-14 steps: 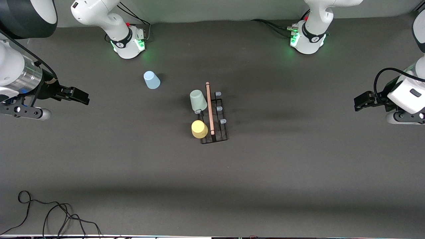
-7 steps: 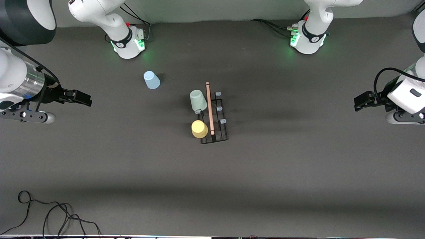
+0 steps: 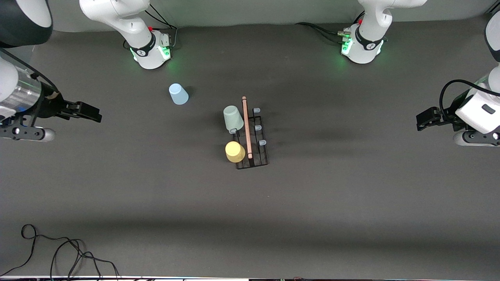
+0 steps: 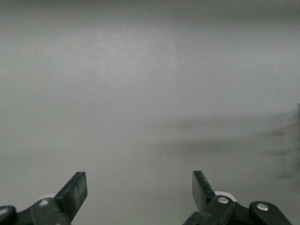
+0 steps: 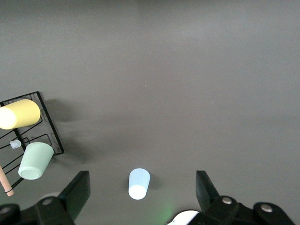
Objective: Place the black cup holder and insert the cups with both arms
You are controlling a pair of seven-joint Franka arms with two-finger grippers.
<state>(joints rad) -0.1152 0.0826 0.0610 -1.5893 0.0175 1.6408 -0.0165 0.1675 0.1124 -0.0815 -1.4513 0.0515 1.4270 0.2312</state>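
Blue cup (image 3: 178,94) sitting loose on surface toward right arm's end; right claw (image 3: 90,113) hovering nearer it, released; left claw (image 3: 425,119) waiting, released.

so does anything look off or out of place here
Only the light blue cup: it stands alone on the table, toward the right arm's base, while the grey-green cup and yellow cup sit on the black cup holder. Nothing spilled or damaged.

Your dark grey matte table (image 3: 351,203) fills nearly the whole front view. At the lower left of the frame you have a thin black cable (image 3: 58,249) lying in loose loops on it. More black cables (image 3: 320,31) run along the top edge.
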